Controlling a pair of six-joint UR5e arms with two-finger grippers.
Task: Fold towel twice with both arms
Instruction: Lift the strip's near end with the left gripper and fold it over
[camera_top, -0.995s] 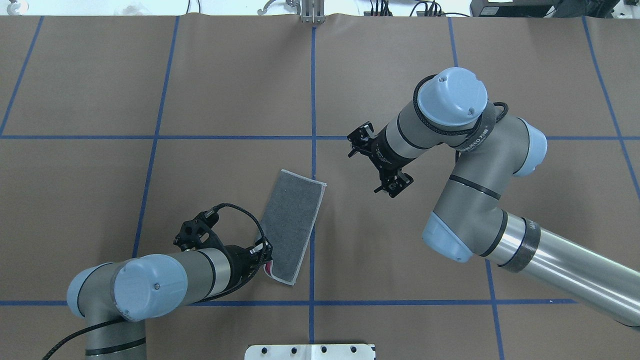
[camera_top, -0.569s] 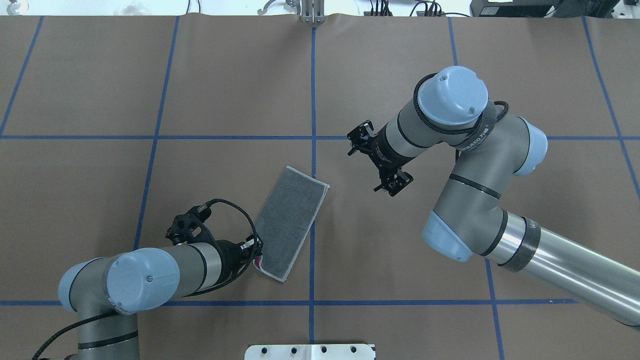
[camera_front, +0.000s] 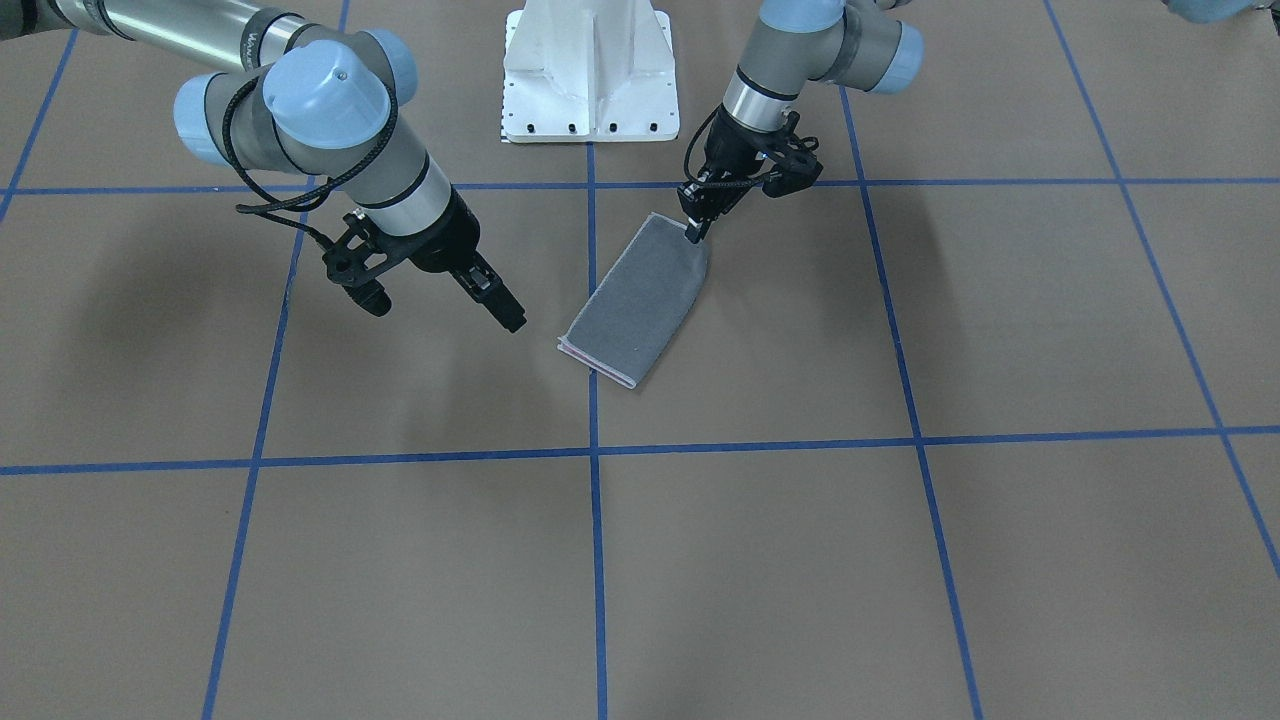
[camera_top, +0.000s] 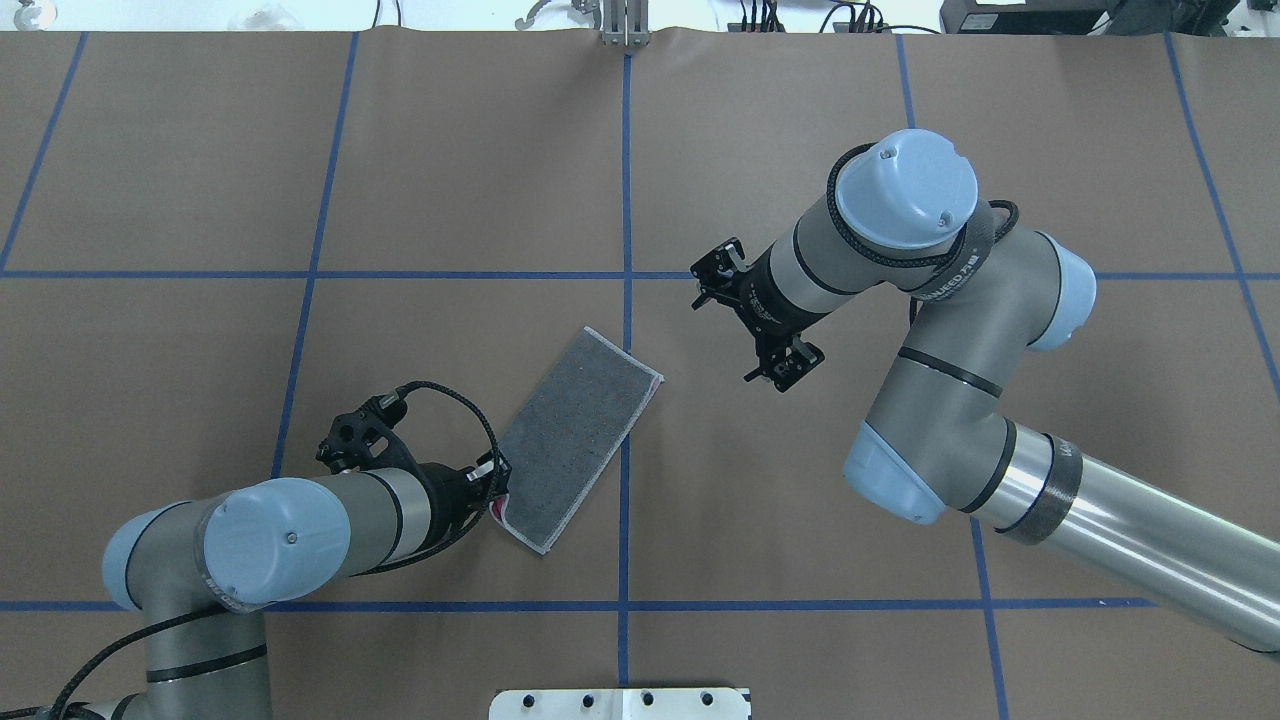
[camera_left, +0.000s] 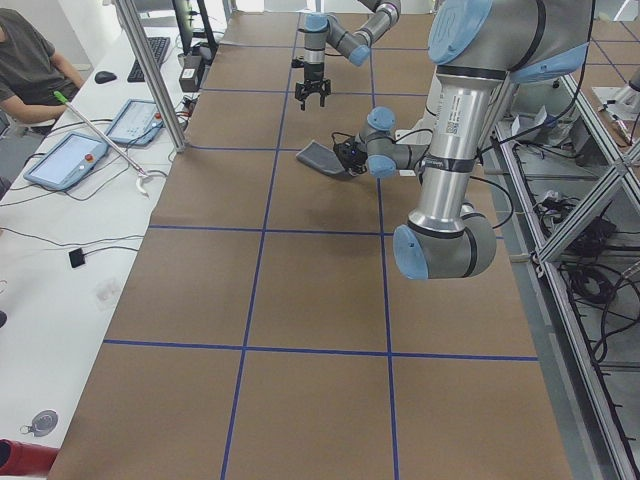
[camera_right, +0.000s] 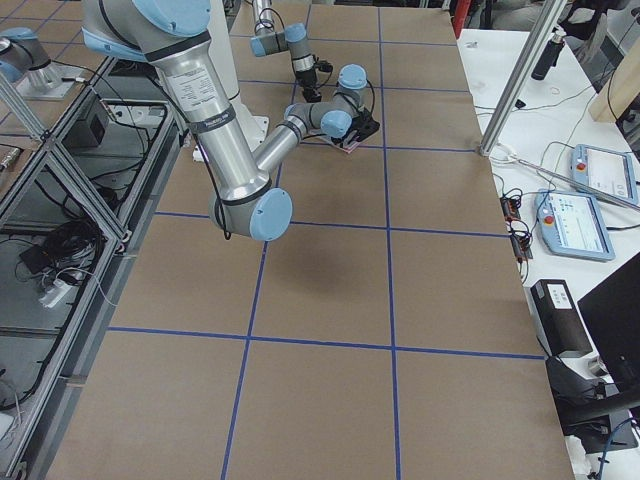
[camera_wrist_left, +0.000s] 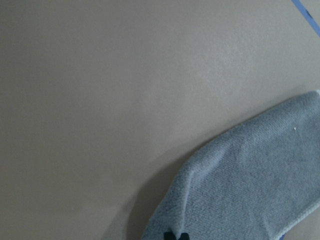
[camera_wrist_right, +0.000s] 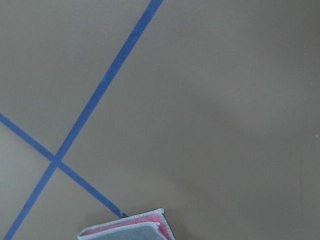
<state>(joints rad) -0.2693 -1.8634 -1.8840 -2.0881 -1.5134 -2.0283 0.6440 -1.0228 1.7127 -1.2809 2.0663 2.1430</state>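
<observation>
Folded once already, to judge by the towel (camera_top: 575, 435): a long grey strip with a pink edge between its layers, flat on the table (camera_top: 450, 180) beside the middle blue line (camera_top: 626, 180). Placed on a slant, with the long axis from the end near the robot's left side toward the far end on its right.

Near short end pinched at one corner by the left gripper (camera_top: 497, 493), fingertips (camera_wrist_left: 172, 235) pressed together on the cloth. That corner probably a little raised, going by the shadow under it in the left wrist view.

Far short end free, and much nearer to the right gripper (camera_front: 508, 318). Close to it, but not touching. Corner of that end just visible at the bottom of the right wrist view, pink layer showing. No fingertips there at all, so most likely spread apart and holding nothing.

For the second fold, probably one short end to be carried over the other along that slanted axis. Needed first, in my judgement: a short move for the left gripper alone, with the pinched end.
</observation>
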